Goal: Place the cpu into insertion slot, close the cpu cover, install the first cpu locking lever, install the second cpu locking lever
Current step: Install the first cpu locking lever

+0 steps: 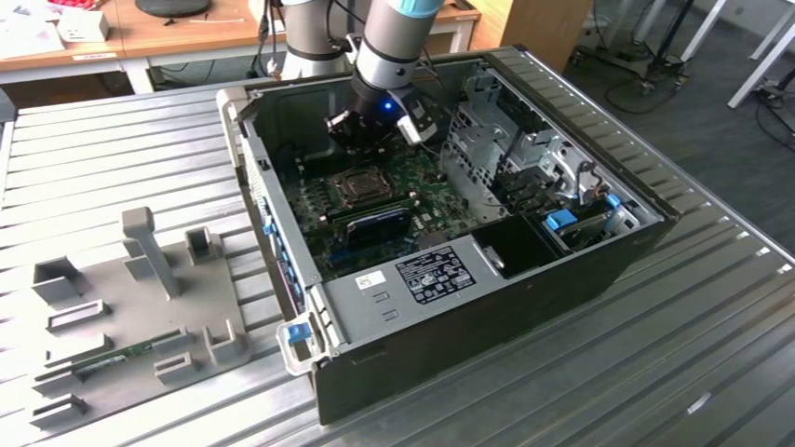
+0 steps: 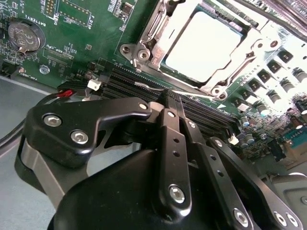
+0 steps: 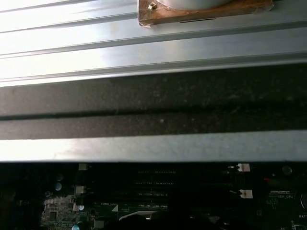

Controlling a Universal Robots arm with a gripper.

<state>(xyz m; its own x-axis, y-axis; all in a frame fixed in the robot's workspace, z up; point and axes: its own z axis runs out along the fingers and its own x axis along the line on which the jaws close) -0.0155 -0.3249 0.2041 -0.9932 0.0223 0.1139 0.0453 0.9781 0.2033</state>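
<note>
An open computer case (image 1: 497, 233) lies on its side on a ribbed metal table (image 1: 112, 149), its green circuit board (image 1: 372, 214) facing up. A robot arm (image 1: 391, 47) reaches down into the case from the far side. Its black gripper (image 1: 354, 140) hangs just above the board, near the far edge of the square socket (image 1: 364, 187). The socket sits about mid-board with a silvery rim and a dark middle. At the exterior view's left, a grey tray (image 1: 137, 307) with upright blocks rests on the table, close beside the case. A wooden desk (image 1: 186, 33) stands behind the table.

In the second wrist view, the gripper (image 2: 170, 96) takes up the lower half, black with silver screws. Its two fingers (image 2: 173, 143) are pressed together with no gap between them, and they hold nothing. Their tips end over the long black memory slots (image 2: 144, 88), just beside the socket (image 2: 144, 48). The chip (image 2: 204, 45), a pale, brightly lit square, lies flat inside the socket. The thin metal cover (image 2: 240, 48) lies down around it, framing the chip through its window. A thin metal lever (image 2: 153, 24) runs along one side of the socket. A round coin battery (image 2: 21, 37) sits on the board (image 2: 91, 28), well apart from the socket.

In the first wrist view, ribbed metal (image 3: 144, 48) and a dark band (image 3: 153, 110) cross the picture. Below them the board (image 3: 62, 211) lies in deep shadow, with the memory slots (image 3: 156, 184) faintly seen.
</note>
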